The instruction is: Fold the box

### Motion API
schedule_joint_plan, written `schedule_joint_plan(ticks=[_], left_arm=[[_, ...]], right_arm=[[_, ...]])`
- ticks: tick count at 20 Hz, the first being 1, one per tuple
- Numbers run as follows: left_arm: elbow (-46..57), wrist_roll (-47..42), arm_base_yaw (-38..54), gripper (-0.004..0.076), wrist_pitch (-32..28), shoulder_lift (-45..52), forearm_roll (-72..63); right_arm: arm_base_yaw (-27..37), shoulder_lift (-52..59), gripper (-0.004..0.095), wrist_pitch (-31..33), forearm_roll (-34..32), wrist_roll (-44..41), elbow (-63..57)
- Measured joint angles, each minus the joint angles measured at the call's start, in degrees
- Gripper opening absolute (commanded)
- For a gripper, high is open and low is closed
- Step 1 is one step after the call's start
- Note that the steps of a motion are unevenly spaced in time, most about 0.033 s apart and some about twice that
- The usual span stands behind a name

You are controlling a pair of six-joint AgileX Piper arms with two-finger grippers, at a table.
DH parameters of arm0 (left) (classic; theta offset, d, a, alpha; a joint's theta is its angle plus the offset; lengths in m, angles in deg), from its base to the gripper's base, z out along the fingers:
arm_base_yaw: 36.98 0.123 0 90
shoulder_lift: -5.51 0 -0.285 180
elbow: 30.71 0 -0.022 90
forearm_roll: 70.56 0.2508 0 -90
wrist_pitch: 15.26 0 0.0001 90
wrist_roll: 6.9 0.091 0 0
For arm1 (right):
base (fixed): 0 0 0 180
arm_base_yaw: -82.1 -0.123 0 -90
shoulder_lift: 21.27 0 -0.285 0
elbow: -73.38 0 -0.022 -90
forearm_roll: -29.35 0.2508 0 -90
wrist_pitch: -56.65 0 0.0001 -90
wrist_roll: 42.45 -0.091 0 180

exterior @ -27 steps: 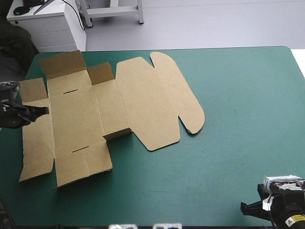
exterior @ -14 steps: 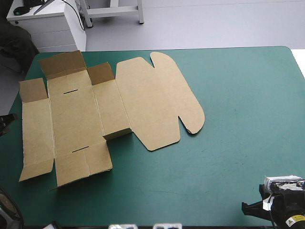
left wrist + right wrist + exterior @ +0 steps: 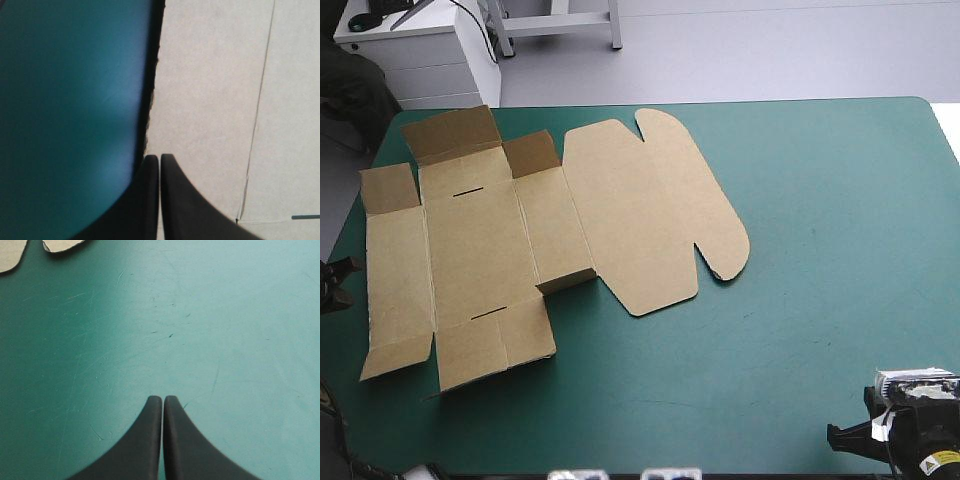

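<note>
- The box (image 3: pixel 520 240) lies opened out as a brown sheet, mostly flat, just beside the left claw (image 3: pixel 159 159) and well apart from the right claw (image 3: pixel 162 400).
- Two small flaps (image 3: pixel 450 135) on its far side stand tilted up. The rounded lid panel (image 3: pixel 640 220) lies flat on the side toward the right claw.
- Two short dark slots (image 3: pixel 468 190) mark the base panel.
- The left claw's black fingers are pressed together into one point, with nothing pinched between them.
- Its tip hangs at the box's outer edge, which runs straight ahead of it. Board with a long crease (image 3: pixel 260 100) fills one side, and the teal-green cover (image 3: pixel 65 110) fills the other.
- The right claw is likewise pressed together and pinches nothing. Bare cover lies under it and on both sides.
- Far ahead of the right claw, two rounded tips of the lid panel show.
- The bench (image 3: pixel 820 250) carries the sheet on its left half. The right arm sits at its near right corner.
</note>
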Motion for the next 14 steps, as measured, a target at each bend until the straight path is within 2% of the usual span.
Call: schedule_joint_plan(ticks=[7, 10, 14], left_arm=[[-0.07, 0.16, 0.00, -0.0007, 0.18, -0.34, 0.02], [-0.13, 2.98, 1.29, -0.0007, -1.06, -1.34, -2.19], [-0.20, 9.05, 7.06, -0.0007, 3.24, -6.22, -9.63]], right_arm=[[0.00, 0.00, -0.0004, 0.00, 0.00, 0.00, 0.00], [0.00, 0.00, -0.0004, 0.00, -0.02, 0.00, 0.00], [0.00, 0.00, -0.0004, 0.00, -0.02, 0.00, 0.00]])
